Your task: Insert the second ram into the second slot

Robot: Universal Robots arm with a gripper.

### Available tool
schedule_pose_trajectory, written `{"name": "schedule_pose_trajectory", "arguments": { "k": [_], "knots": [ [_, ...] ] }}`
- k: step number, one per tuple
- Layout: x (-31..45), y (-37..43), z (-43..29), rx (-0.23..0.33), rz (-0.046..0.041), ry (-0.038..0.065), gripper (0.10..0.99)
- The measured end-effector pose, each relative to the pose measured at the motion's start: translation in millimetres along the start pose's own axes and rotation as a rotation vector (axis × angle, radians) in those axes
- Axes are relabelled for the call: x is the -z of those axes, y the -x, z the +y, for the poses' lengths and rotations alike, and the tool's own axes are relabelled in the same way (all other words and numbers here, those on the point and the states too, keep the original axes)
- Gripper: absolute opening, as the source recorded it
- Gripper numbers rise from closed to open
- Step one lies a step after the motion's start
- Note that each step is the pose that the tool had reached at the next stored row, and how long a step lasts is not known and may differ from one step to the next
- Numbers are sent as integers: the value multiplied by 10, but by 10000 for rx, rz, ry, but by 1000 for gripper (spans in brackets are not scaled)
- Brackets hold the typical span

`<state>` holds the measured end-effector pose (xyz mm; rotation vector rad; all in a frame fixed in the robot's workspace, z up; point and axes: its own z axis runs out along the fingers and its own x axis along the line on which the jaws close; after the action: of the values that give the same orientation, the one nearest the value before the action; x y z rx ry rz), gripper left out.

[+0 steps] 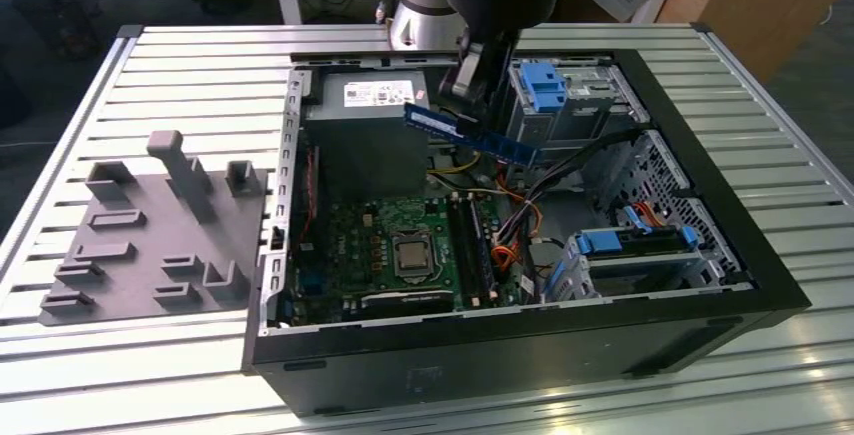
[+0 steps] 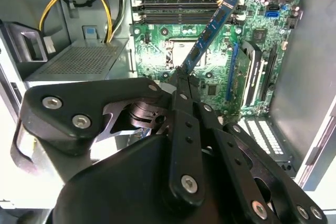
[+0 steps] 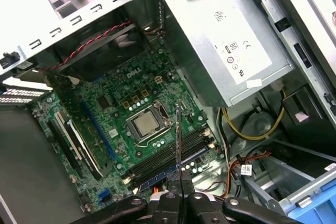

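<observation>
While the second ram (image 1: 470, 133) hangs over the open computer case (image 1: 507, 350) lying on the slatted surface (image 1: 200, 55), the exterior view shows it slanted. It sits between the power supply (image 1: 367, 105) and the drive cage (image 1: 587, 95), toward the case's far edge and well above the motherboard (image 1: 354, 245). The jaws are clamped on it near its middle.

In the second wrist view the stick reaches out from the jaws at an angle across the board, its far end over the memory slots (image 2: 178, 11) rather than along them. I judge it must be turned parallel to the target slot and levelled before descending.

In the first wrist view it appears edge-on, crossing the slot rows beside the processor socket (image 3: 144, 124). A blue strip in one row may be a stick already seated; I cannot be sure. Press straight down and evenly, with the notch matched, keeping clear of the orange cables (image 3: 247, 163).
</observation>
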<state>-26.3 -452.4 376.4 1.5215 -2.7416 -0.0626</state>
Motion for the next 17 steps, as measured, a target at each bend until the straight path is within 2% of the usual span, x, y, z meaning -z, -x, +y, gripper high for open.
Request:
{"name": "schedule_pose_trajectory", "arguments": {
  "k": [17],
  "knots": [
    [-3, 0, 0, -1418, -53, -21, 118]
  ]
}}
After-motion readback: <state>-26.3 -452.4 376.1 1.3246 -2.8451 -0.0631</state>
